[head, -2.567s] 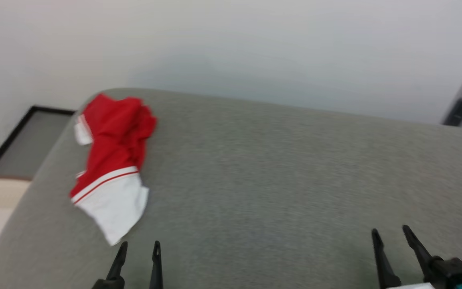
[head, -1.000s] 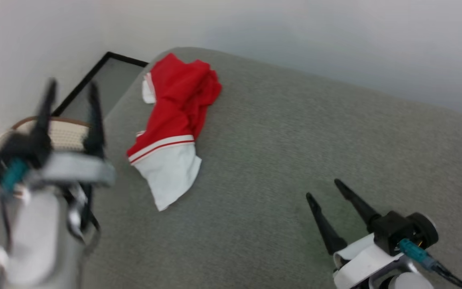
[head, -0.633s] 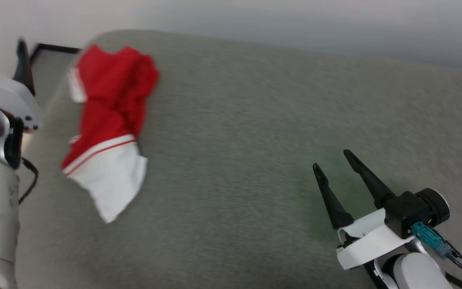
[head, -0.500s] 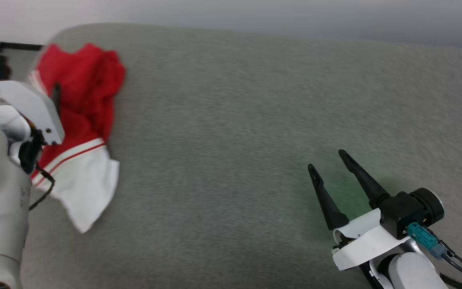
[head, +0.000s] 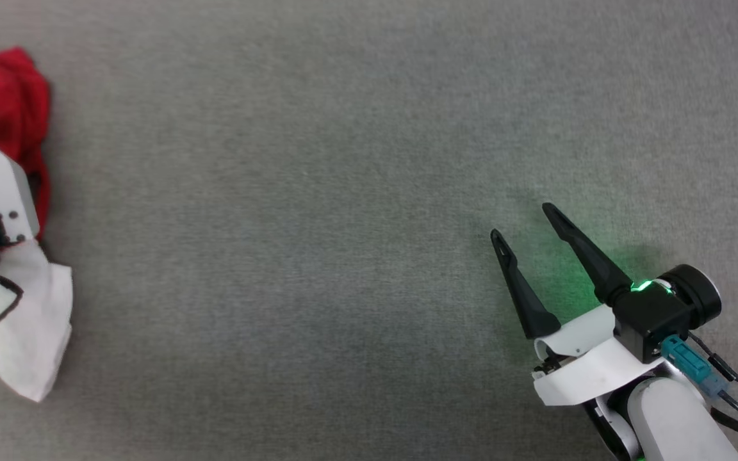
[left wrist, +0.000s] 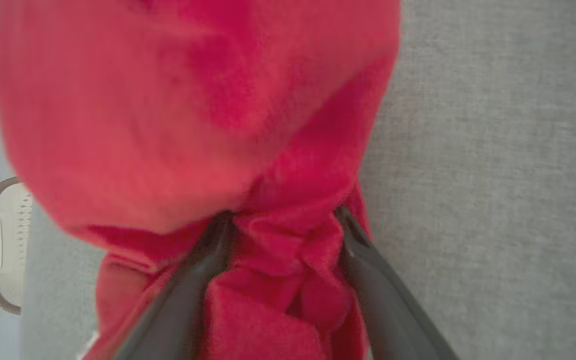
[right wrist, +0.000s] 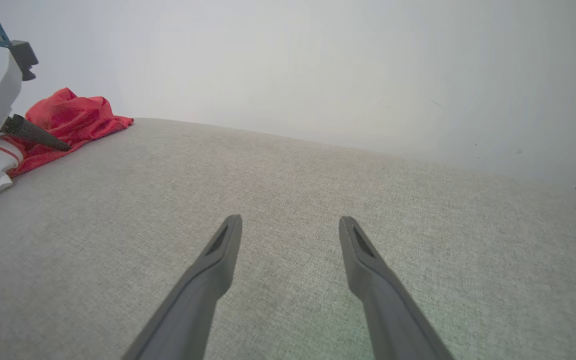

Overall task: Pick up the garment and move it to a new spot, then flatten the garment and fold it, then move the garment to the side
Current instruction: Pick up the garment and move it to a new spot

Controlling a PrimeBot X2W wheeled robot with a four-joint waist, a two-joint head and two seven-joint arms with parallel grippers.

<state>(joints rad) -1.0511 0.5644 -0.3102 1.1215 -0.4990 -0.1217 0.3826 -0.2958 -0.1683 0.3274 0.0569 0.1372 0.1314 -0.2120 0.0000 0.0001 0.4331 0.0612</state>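
Left pincer [left wrist: 283,215] now down on garment [left wrist: 193,100], spread wide astride a red fold, right pincer [head: 519,220] open over grey surface [head: 343,192]

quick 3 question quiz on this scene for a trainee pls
1. True or false: the right pincer is holding the garment.
2. Pick one: what sits between the fingers of the left pincer? A) nothing B) bunched red fabric C) a cable
3. Fill in: in the head view, the garment's lower end is coloured ___.

Key: 1 false, it is open and empty over the grey surface; 2 B; 3 white.
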